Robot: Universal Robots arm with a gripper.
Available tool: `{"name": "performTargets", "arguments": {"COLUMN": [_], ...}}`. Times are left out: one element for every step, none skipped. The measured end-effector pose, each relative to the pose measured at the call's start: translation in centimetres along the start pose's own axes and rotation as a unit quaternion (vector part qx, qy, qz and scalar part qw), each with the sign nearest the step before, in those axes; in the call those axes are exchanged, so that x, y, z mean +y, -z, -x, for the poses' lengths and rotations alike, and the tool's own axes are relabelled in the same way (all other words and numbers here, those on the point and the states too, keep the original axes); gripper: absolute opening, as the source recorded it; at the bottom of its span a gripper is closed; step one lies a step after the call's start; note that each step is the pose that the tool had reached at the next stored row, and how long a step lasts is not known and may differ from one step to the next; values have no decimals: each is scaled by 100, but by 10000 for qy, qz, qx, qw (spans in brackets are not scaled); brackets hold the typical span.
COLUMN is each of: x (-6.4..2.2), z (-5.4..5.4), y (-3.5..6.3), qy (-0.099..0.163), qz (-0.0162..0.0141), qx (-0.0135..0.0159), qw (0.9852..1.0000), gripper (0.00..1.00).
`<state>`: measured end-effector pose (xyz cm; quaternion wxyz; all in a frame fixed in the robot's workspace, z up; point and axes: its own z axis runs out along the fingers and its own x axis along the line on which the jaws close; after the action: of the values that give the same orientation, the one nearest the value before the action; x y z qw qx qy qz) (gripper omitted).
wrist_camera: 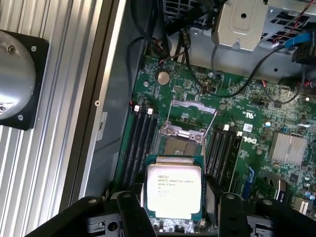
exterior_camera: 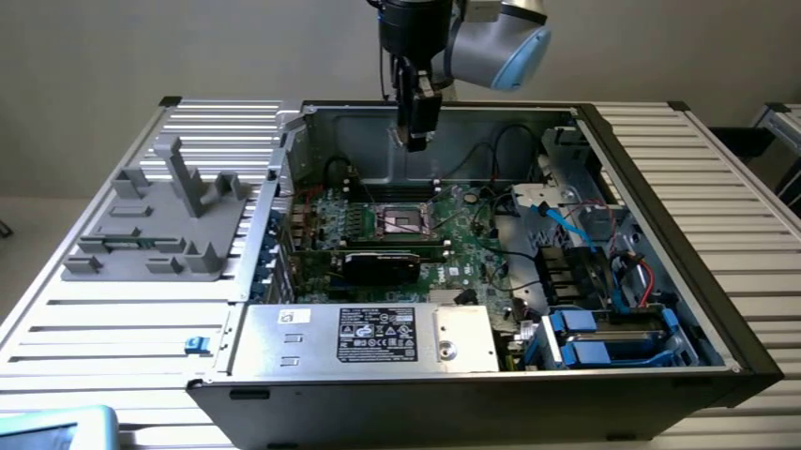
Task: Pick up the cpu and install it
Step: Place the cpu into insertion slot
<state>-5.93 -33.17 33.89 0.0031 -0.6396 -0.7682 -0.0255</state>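
The cpu (wrist_camera: 174,190), a flat square chip with a shiny silver top and printed lettering, sits between my two black fingers (wrist_camera: 132,213), which are shut on its edges. My gripper (wrist_camera: 175,210) hangs in the air over the open computer case, well above the motherboard (exterior_camera: 470,239). In the exterior view the gripper (exterior_camera: 412,141) points straight down near the case's back wall. Below it lies the dark square socket (wrist_camera: 180,144) with its metal frame flipped open; the same socket (exterior_camera: 403,221) is in the middle of the board.
Memory slots (wrist_camera: 140,143) flank the socket on both sides. A black card (exterior_camera: 382,262) and the power supply (exterior_camera: 363,336) lie nearer the case front, with drive bays and cables (exterior_camera: 601,328) at the exterior view's right. A grey plastic fixture (exterior_camera: 157,220) stands on the slatted table outside the case.
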Motion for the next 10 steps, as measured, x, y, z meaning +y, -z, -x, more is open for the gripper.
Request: {"name": "performTargets", "arguments": {"x": [0, 0, 0, 0, 0, 0, 0, 0, 0, 0], "z": [0, 0, 0, 0, 0, 0, 0, 0, 0, 0], "y": [-1, -3, -4, -5, -6, -6, -6, -6, -6, -6], "qy": [-78, -157, -242, -321, -396, -452, -457, -457, -458, -458], "qz": [3, 6, 9, 12, 15, 17, 17, 17, 17, 17], "qx": [-3, -6, -9, -11, -14, -16, -16, -16, -16, -16], "qw": [10000, 9999, 9997, 9995, 9992, 9990, 9990, 9990, 9989, 9989], "gripper": [56, 56, 56, 56, 56, 56, 56, 56, 56, 56]}}
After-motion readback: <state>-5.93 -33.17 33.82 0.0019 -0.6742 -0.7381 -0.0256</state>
